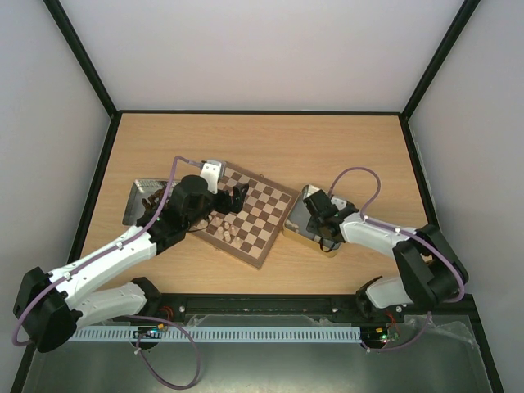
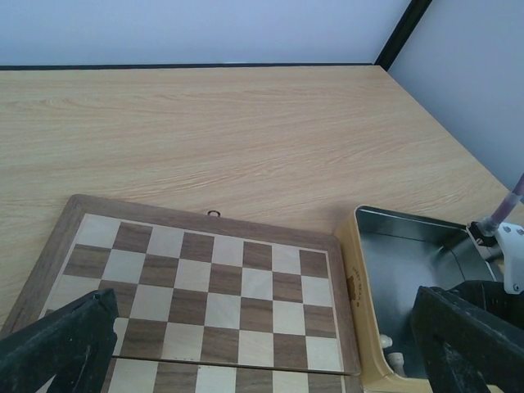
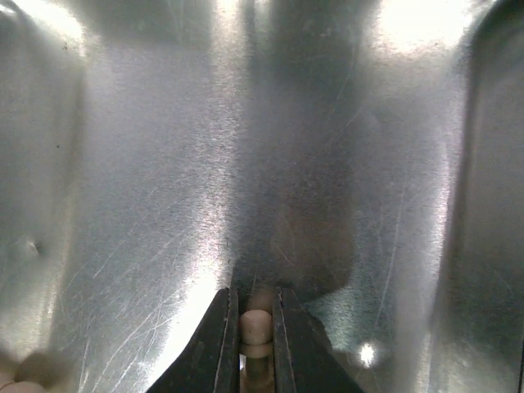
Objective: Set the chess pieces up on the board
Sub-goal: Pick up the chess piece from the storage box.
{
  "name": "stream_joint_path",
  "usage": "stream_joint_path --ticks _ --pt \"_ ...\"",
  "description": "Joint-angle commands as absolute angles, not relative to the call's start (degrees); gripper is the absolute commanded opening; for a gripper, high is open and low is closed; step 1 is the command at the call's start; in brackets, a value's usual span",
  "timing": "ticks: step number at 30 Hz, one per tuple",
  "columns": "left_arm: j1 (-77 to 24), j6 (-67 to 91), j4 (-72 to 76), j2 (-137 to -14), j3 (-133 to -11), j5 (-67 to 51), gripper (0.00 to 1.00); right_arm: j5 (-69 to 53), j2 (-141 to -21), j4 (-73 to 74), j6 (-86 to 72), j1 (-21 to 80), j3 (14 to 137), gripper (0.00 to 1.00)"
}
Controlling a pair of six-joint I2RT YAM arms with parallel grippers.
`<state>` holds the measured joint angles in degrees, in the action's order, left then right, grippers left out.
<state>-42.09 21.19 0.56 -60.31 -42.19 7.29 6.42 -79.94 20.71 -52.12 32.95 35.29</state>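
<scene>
The board [image 1: 260, 217] lies turned at an angle mid-table, with several pale cream chess pieces [image 1: 221, 227] standing on its near left part. My left gripper [image 1: 234, 199] hovers over the board's left side. In the left wrist view it [image 2: 262, 360] is wide open and empty, its fingers [image 2: 57, 344] at the frame's bottom corners above the bare squares [image 2: 205, 286]. My right gripper [image 1: 321, 216] is down inside the gold tin [image 1: 296, 223]. In the right wrist view it [image 3: 255, 332] is shut on a pale cream piece [image 3: 255, 326] just above the tin's shiny floor [image 3: 164, 164].
A silver tray [image 1: 135, 190] with dark brown pieces [image 1: 152, 199] sits left of the board, partly under my left arm. The tin [image 2: 370, 295] abuts the board's right edge and holds pale pieces [image 2: 391, 350]. Another pale piece [image 3: 20, 381] lies at the right wrist view's bottom left.
</scene>
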Motion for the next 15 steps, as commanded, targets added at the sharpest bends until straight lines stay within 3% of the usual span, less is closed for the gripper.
stream_joint_path --ticks 1,15 --pt "-41.82 21.9 2.01 -60.01 -44.02 5.98 1.0 10.97 -77.14 17.3 -53.46 32.78 34.52 0.02" --pt "-41.84 26.27 10.04 -63.69 -42.56 -4.42 1.0 11.6 -64.91 13.64 -62.22 32.78 38.16 0.02"
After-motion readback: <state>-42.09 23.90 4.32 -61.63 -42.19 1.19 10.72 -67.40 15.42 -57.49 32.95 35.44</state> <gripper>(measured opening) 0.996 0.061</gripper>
